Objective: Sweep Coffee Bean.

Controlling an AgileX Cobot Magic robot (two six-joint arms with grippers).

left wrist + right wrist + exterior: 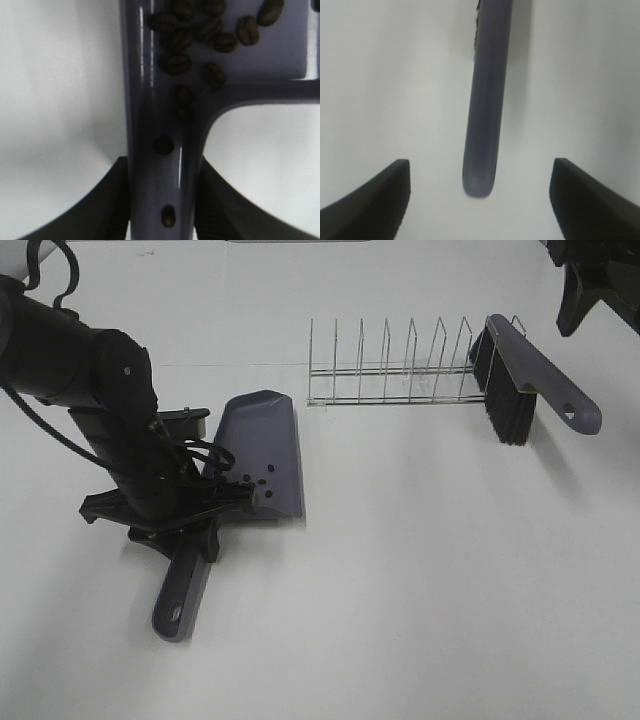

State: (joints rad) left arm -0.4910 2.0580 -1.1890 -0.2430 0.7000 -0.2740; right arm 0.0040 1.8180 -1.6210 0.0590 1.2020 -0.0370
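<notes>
The grey-purple dustpan (265,445) lies on the white table with its handle (182,590) pointing toward the front. My left gripper (200,525) is shut on the handle near the pan. In the left wrist view (162,205) its fingers (107,200) press both sides of the handle (150,125). Several coffee beans (207,30) lie in the pan's corner by the handle and along the handle groove; they also show in the exterior view (255,480). The brush (520,380) leans on the wire rack. My right gripper (585,290) is open above the brush handle (487,100), with nothing between its fingers (370,200).
A wire dish rack (395,375) stands at the back middle of the white table (450,570), with the brush propped against its right end. The left arm's dark body (90,380) fills the left side.
</notes>
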